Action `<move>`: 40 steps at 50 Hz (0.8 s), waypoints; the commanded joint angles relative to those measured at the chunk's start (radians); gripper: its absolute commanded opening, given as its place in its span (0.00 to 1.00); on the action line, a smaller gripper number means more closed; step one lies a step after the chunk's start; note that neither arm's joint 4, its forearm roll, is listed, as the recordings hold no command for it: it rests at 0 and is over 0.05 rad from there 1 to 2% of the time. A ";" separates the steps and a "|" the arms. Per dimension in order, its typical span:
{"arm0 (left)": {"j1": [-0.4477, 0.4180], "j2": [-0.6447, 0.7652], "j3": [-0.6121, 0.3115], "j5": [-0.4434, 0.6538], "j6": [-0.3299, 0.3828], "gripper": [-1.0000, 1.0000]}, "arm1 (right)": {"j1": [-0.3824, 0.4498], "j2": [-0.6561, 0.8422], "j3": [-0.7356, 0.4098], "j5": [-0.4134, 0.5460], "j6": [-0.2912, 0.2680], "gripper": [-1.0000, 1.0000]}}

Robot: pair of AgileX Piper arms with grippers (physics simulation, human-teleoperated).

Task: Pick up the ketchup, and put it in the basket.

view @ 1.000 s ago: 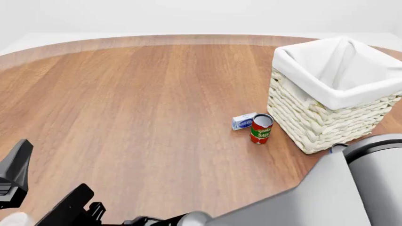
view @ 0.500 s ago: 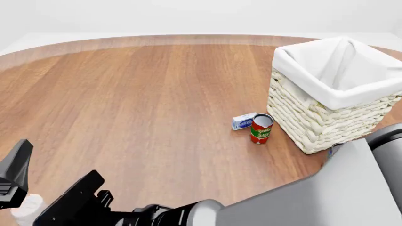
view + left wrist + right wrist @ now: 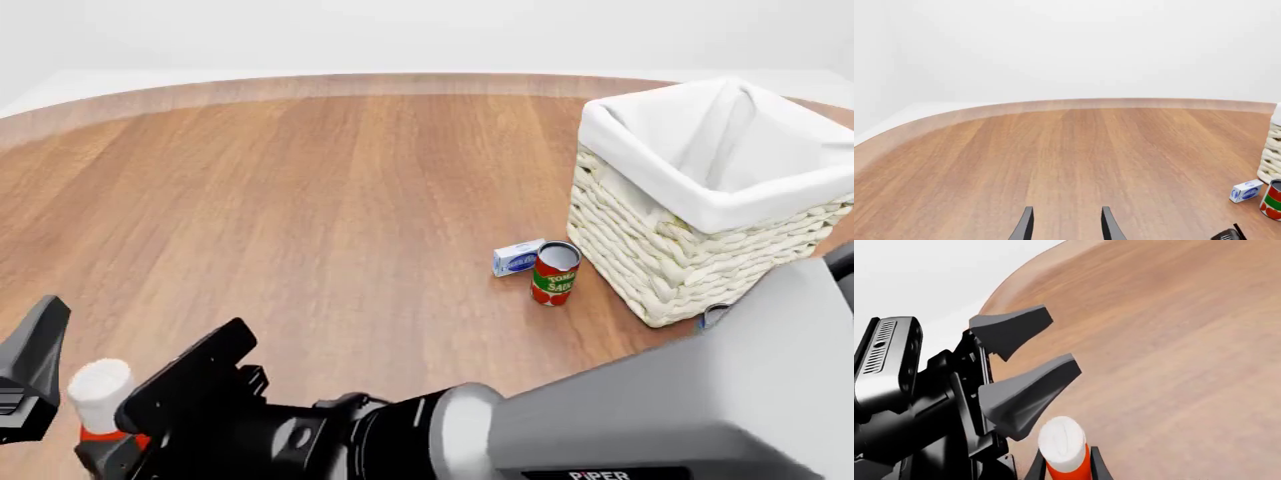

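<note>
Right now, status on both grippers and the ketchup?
Right gripper shut on red white-capped ketchup bottle, near left. Left gripper open, empty. Cream wicker basket far right; small red can beside it.

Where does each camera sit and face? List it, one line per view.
Front: above, behind the arms, facing forward-down over the table; shows right arm, basket.
Left wrist: behind the left tool, facing across the table to the basket.
Right wrist: behind the right tool, facing the ketchup it grips and the left tool.
Shared: front and right wrist show the ketchup.
</note>
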 commanded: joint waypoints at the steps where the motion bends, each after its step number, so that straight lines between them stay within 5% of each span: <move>1: 0.000 0.000 0.000 0.000 0.000 1.00 | -0.062 -0.036 0.019 -0.020 0.023 0.00; 27: 0.000 0.000 0.000 0.000 0.000 1.00 | -0.207 -0.261 0.125 -0.047 -0.004 0.00; 40: 0.000 0.000 0.000 0.000 0.000 1.00 | -0.275 -0.363 0.123 0.024 -0.048 0.00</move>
